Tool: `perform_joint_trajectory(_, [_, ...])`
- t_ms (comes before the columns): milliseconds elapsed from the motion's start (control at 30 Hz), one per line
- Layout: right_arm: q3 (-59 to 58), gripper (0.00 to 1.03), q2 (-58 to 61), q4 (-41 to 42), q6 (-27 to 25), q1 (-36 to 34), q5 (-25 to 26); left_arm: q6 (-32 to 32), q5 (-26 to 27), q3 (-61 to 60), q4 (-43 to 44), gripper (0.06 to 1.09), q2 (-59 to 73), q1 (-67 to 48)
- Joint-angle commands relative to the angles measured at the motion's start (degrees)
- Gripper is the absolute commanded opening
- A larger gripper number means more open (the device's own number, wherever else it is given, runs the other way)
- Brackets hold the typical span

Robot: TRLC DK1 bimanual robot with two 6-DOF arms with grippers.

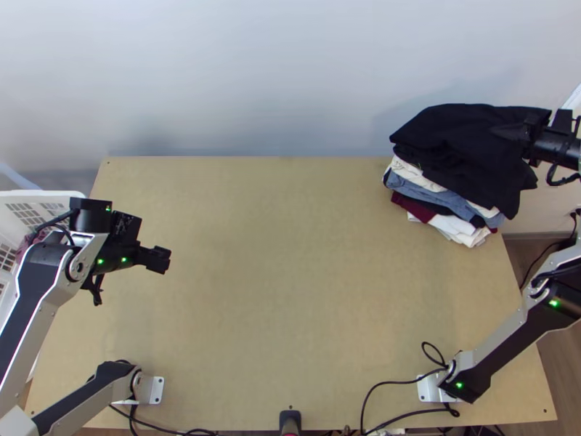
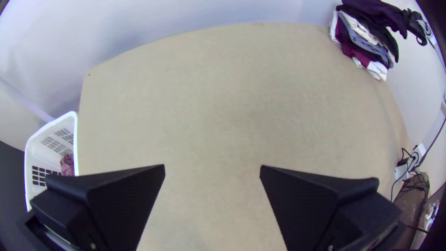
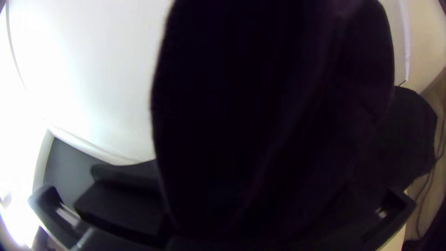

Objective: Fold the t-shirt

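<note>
- At the near edge, black cables (image 1: 392, 381) are strung across the tabletop (image 1: 290, 291), whose middle is left bare.
- Farther up, at the left, the left tool (image 1: 158, 259) is held over the tabletop, and nothing is gripped by it; in its wrist view the two wide fingers (image 2: 125, 200) are parted, with wood seen between them.
- Beside the tabletop's left edge, a white basket (image 1: 51, 195) is placed, in which some dusky pink cloth (image 2: 68, 165) can be seen.
- At the far right corner, a leaning stack (image 1: 454, 206) of folded clothes is set down, made up of white, cream, blue, dark and maroon layers.
- On top of that stack, the black t-shirt (image 1: 457, 145) is laid in loose folds, its near side draped over the layers beneath.
- By the t-shirt's right side, the right tool (image 1: 505, 132) is closed on some of the black cloth, by which much of its wrist view is covered.
</note>
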Motion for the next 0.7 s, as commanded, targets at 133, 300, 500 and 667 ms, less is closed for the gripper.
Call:
perform_joint_trajectory(133, [-4.1,0.75,-2.8,-1.3,-5.0,-2.8,2.1,0.7,-0.3,-1.3,0.3,1.05,0.8,-0.3])
perform_joint_trajectory(300, [-5.3,0.98,-2.8,-1.3,-6.1,-4.9,2.6,0.8,-0.3,-1.1,0.5,1.05,1.3,-0.5])
perform_joint_trajectory(500, [-7.4,0.98,-4.3,-1.3,-9.8,-7.1,7.9,0.8,-0.3,-0.5,0.7,1.05,1.7,-1.2])
perform_joint_trajectory(667, [-12.5,0.98,-8.6,-1.2,-18.2,-8.2,18.6,0.7,-0.3,-0.5,0.7,1.05,1.7,-1.3])
